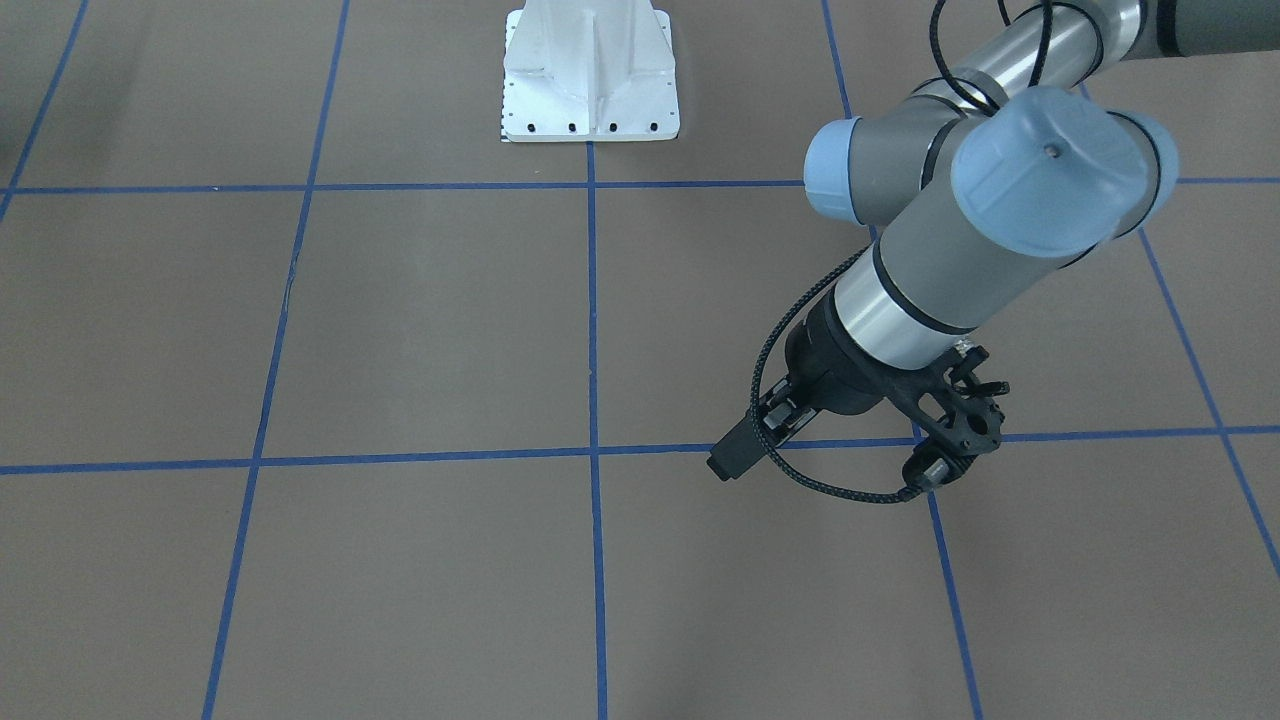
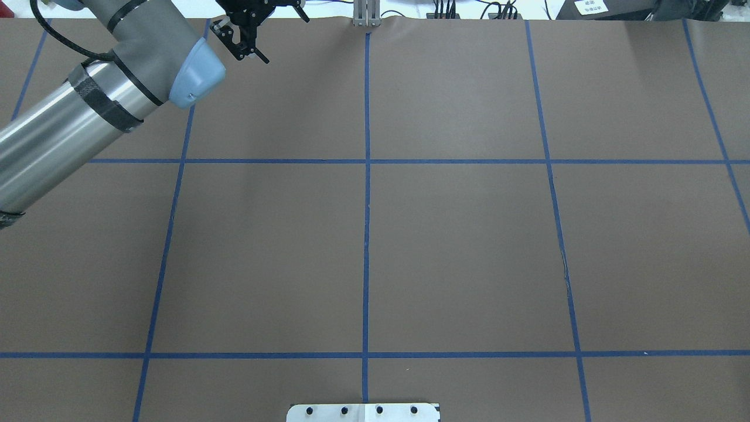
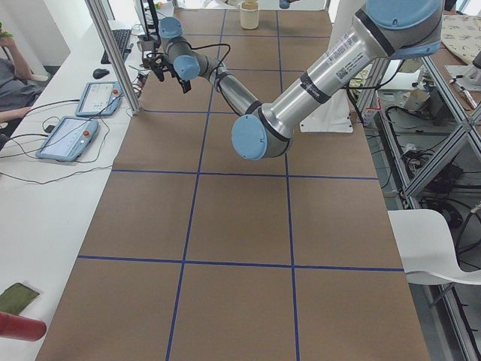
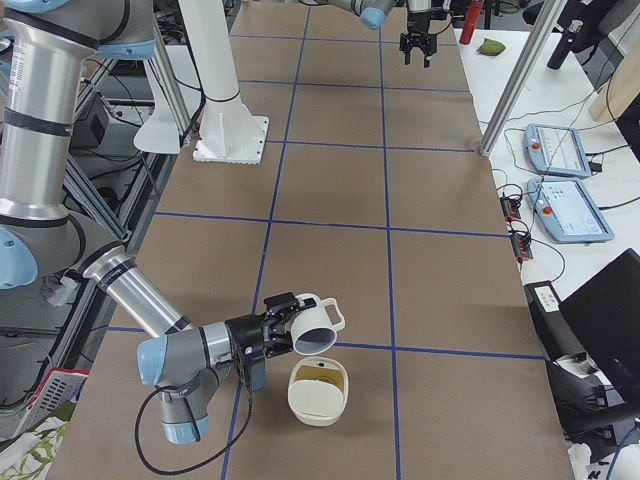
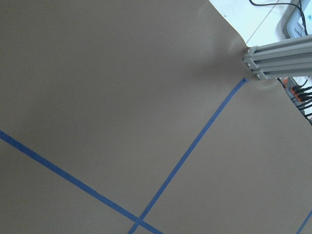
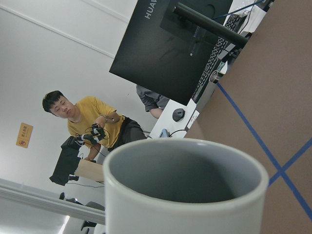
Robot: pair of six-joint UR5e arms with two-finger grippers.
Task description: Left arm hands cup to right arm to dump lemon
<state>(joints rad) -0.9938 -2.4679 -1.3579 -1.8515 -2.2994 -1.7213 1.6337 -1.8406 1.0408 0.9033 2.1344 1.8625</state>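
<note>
Cup [image 4: 320, 335] hung sideways at the right gripper [image 4: 290, 322], whose grip could not be told, mouth toward 5 o'clock. At its 6 o'clock, close below, the lemon [image 4: 320, 378] lay in a cream bowl [image 4: 312, 408]. Left gripper [image 1: 745, 450] hung well apart at 12 o'clock, fingers spread, empty.

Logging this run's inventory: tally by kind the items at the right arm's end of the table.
Mug: 1
Cream bowl: 1
Lemon piece, in the bowl: 1
Total: 3
</note>
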